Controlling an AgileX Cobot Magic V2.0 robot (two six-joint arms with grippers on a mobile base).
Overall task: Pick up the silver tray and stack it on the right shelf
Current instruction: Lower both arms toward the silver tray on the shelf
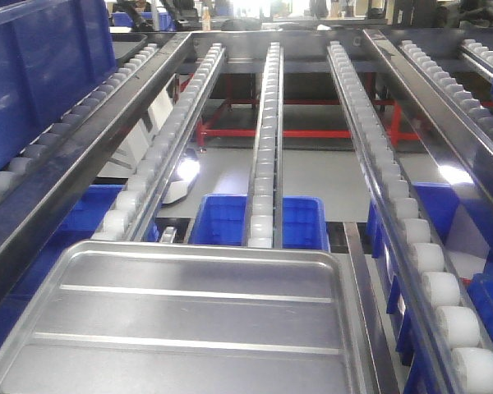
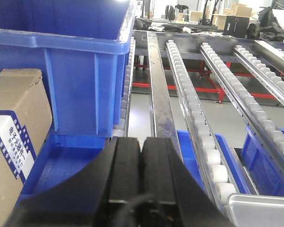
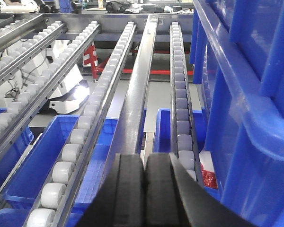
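The silver tray (image 1: 189, 320) sits low in the front view, maybe already on the right shelf (image 1: 267, 123). The left fingers (image 2: 125, 170) and right fingers (image 3: 130, 184) are pressed together, holding nothing.

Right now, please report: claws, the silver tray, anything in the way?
Left claw shut, empty. Right claw shut, empty. Silver tray lies flat at near end of roller rails, not held. Rails ahead bare.

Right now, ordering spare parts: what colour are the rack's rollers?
The rollers are white; the exterior front-facing view shows them best.
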